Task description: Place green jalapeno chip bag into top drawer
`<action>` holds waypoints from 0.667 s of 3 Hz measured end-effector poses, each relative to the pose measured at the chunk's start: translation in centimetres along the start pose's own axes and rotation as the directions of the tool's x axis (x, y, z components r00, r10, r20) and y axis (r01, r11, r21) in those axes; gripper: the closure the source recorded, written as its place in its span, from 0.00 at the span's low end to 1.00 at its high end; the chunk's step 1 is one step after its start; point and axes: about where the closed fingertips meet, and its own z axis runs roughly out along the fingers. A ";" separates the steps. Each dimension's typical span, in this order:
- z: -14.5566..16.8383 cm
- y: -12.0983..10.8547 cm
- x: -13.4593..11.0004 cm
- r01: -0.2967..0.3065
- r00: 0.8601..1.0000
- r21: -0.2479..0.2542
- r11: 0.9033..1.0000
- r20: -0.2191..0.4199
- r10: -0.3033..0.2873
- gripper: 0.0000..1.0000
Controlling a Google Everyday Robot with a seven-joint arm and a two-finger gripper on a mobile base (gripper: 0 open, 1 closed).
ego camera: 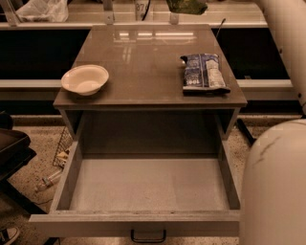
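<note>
The green jalapeno chip bag shows only as its lower part at the top edge, hanging in the air above the far end of the table top. The gripper is above the top edge, out of frame, and holds the bag from there. The top drawer is pulled fully open below the table top; its flat bottom is bare and its dark handle sits on the front. The bag is well behind and above the drawer.
A white bowl sits on the left of the table and a flat blue-and-white bag on the right. My white arm fills the right side. A dark chair and floor clutter are on the left.
</note>
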 end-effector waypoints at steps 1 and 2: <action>-7.4 1.3 -0.8 0.007 1.000 0.015 1.000 0.030 -0.008 1.00; -11.7 4.4 0.8 0.012 0.998 -0.007 1.000 0.056 -0.011 1.00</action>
